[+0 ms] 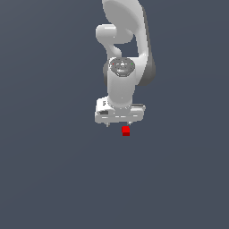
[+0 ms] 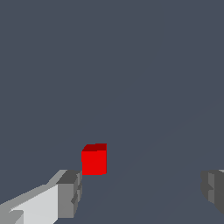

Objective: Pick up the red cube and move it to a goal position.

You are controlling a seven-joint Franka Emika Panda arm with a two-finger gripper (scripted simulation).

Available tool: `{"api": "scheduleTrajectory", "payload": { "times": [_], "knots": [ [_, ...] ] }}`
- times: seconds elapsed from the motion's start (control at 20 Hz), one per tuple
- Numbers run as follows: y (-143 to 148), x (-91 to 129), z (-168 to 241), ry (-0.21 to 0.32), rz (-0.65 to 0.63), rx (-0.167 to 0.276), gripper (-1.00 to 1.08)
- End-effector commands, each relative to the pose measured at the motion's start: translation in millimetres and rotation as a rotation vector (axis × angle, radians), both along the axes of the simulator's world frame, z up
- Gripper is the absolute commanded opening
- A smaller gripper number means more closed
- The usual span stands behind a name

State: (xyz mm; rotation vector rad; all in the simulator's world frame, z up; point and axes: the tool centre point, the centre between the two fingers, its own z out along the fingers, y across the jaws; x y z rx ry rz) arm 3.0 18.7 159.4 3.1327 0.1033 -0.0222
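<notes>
The red cube is small and bright, lying on the flat grey floor just in front of the white hand in the exterior view. My gripper hangs from the arm above and slightly behind it, fingers spread wide apart with nothing between them. In the wrist view the red cube sits close to one grey fingertip, ahead of it and not touching; the other fingertip is far across the frame. The gripper is open and holds nothing. No goal marker shows in either view.
The white arm rises behind the hand toward the top of the exterior view. Around the cube there is only the uniform grey floor; no other objects or edges show.
</notes>
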Motion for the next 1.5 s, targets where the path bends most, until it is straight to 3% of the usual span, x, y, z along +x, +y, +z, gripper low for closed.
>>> {"api": "scheduleTrajectory", "payload": {
  "times": [0.0, 0.45, 1.1, 1.45],
  "knots": [
    [0, 0, 0, 0.0, 0.0, 0.0, 1.0],
    [7, -7, -20, -0.002, 0.005, 0.001, 1.0],
    [36, -36, -108, -0.011, 0.024, 0.007, 1.0],
    [45, -44, -136, -0.013, 0.03, 0.008, 1.0]
  ]
}}
